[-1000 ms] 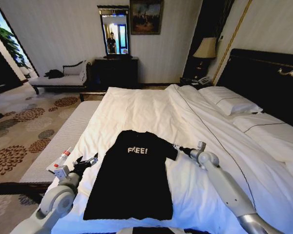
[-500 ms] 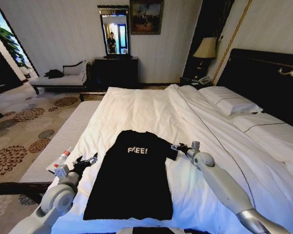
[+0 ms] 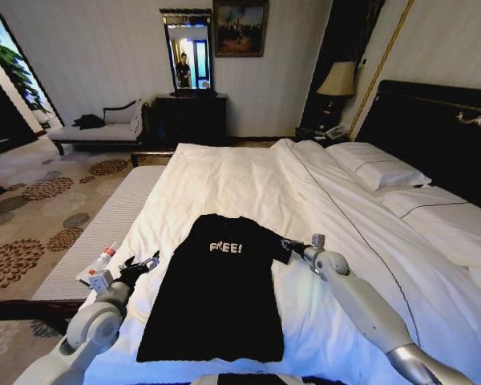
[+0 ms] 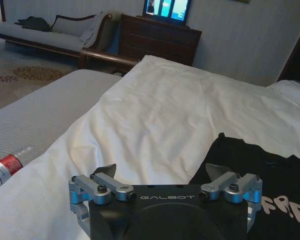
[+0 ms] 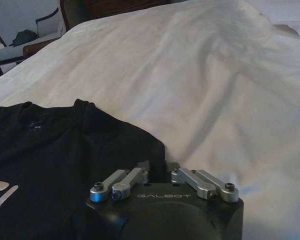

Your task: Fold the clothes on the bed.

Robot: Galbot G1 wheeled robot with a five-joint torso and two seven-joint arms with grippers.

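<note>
Left to right across the bed (image 3: 224, 172). A bottle (image 3: 104, 258) lies at the near left on the bench beside the white duvet (image 3: 248, 184); it plays no part in the task.

The left hand (image 3: 141, 266) hovers just off the T-shirt's left edge, over bare duvet. In the left wrist view its fingers (image 4: 106, 171) stand wide apart and hold nothing.

The black T-shirt (image 3: 220, 293) lies flat, face up, on the near half of the bed, collar toward the far end, the white lettering (image 3: 225, 248) readable across the chest.

The right hand (image 3: 292, 245) sits at the tip of the right sleeve (image 3: 277, 248). In the right wrist view its linkages are drawn close together over the sleeve's edge, but the fingertips lie hidden beneath the body of the hand, so whether they have closed on cloth cannot be told.

The step in hand appears to be taking the right sleeve for an inward fold. To do it well, the pinch should take only the black fabric, not the duvet below; the sleeve should be lifted just clear and carried toward the shirt's centre line. The soft cloth will likely drag and wrinkle if pulled low.
</note>
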